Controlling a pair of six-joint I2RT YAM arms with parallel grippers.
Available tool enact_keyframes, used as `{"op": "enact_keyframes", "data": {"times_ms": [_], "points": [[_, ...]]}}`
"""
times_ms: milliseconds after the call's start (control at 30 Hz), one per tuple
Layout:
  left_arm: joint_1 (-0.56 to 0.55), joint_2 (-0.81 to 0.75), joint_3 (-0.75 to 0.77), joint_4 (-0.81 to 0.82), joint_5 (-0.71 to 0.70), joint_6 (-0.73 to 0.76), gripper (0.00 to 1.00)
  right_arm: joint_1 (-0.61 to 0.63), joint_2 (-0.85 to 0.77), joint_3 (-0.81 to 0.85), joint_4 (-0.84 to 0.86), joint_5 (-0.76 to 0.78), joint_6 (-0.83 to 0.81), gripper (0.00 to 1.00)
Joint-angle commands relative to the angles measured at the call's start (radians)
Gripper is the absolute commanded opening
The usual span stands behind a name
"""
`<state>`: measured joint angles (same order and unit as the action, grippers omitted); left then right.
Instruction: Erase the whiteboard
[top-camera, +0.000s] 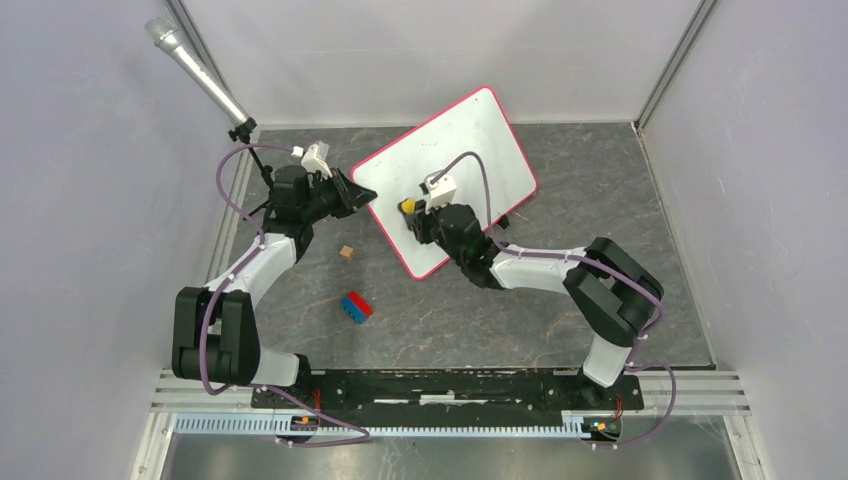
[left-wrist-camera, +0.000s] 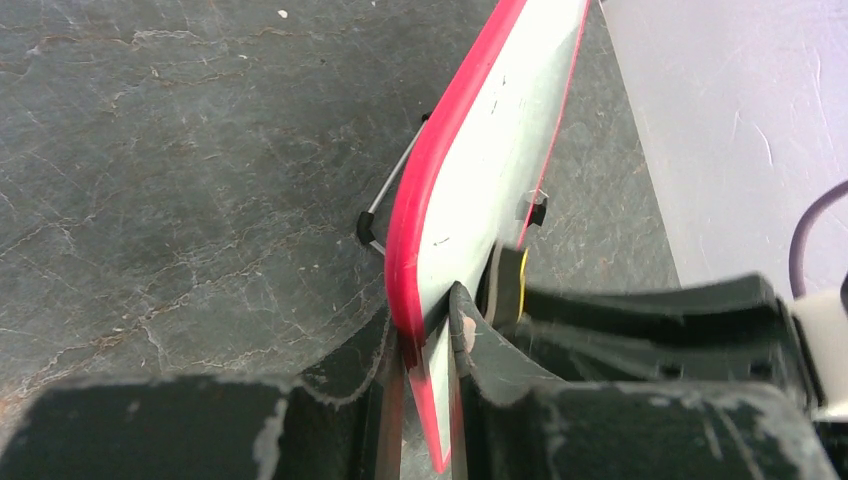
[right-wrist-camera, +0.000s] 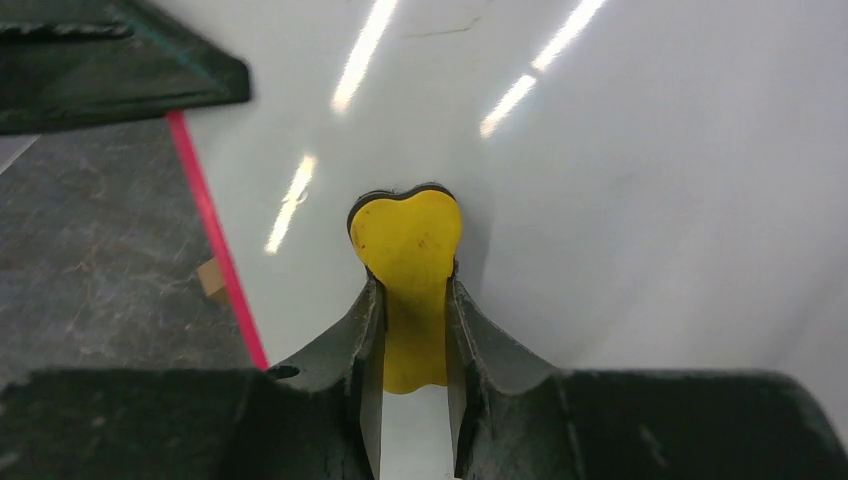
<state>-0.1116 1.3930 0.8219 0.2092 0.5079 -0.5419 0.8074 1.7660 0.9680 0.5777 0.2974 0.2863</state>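
Whiteboard sits at the far middle of the grey surface, turned diagonally. Left tool is clenched on its red rim at the left edge, with the board pinched between both fingers. Right tool grips a yellow eraser — head pressed against the white face near that same edge. Small wooden block and red-blue bricks lie on the surface, apart from the board.

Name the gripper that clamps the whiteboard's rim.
The left gripper, shut on the whiteboard rim; the right gripper holds a yellow eraser against its face.
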Motion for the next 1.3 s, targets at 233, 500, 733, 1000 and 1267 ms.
{"op": "enact_keyframes", "data": {"times_ms": [233, 500, 733, 1000, 1267], "points": [[-0.003, -0.022, 0.016, -0.025, -0.049, 0.091, 0.02, -0.187, 0.000, -0.143, -0.018, 0.030, 0.178, 0.27], [-0.003, -0.023, 0.013, -0.025, -0.048, 0.090, 0.02, -0.402, 0.030, -0.255, 0.011, -0.093, 0.352, 0.26], [-0.003, -0.021, 0.014, -0.025, -0.048, 0.090, 0.02, -0.338, 0.016, -0.236, 0.022, -0.099, 0.305, 0.26], [-0.003, -0.005, 0.021, -0.016, -0.032, 0.076, 0.02, -0.004, 0.008, -0.172, 0.065, 0.015, 0.235, 0.26], [-0.004, -0.012, 0.017, -0.022, -0.040, 0.083, 0.02, 0.118, 0.025, -0.148, 0.113, 0.143, 0.196, 0.28]]}}
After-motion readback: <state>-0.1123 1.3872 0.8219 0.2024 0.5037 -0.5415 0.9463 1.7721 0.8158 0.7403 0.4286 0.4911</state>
